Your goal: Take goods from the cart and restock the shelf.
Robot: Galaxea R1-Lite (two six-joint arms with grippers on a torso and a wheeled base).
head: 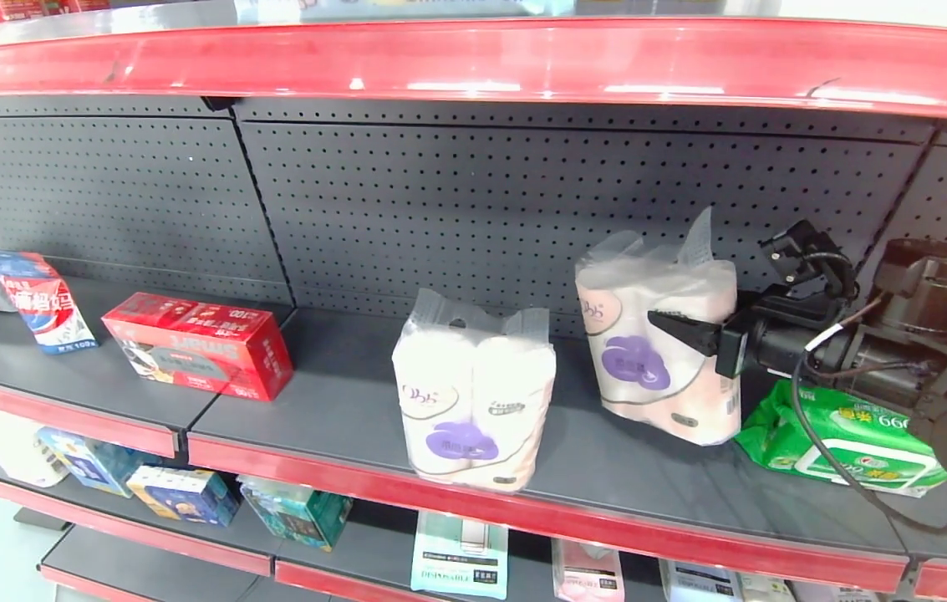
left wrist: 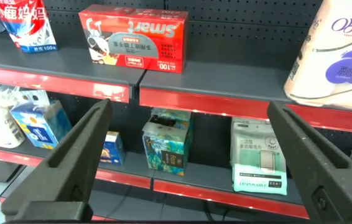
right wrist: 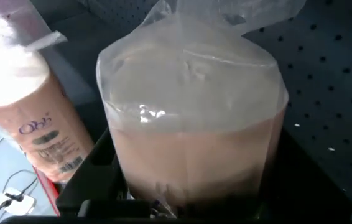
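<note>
Red box [head: 197, 344] — white, purple-marked roll pack [head: 636, 293]

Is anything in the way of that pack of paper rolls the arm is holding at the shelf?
Nothing visible. The right gripper grips the pack of rolls on or just above bare shelf board. A second pack stands apart to its left; the green wipes lie close on its right.

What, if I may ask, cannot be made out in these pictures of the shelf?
Green wipes pack: head view, far side hidden behind the right arm.
Held tissue pack: right wrist view, base hidden by the right gripper.
Pink packet on the lower shelf: head view, cut off by the bottom edge.
</note>
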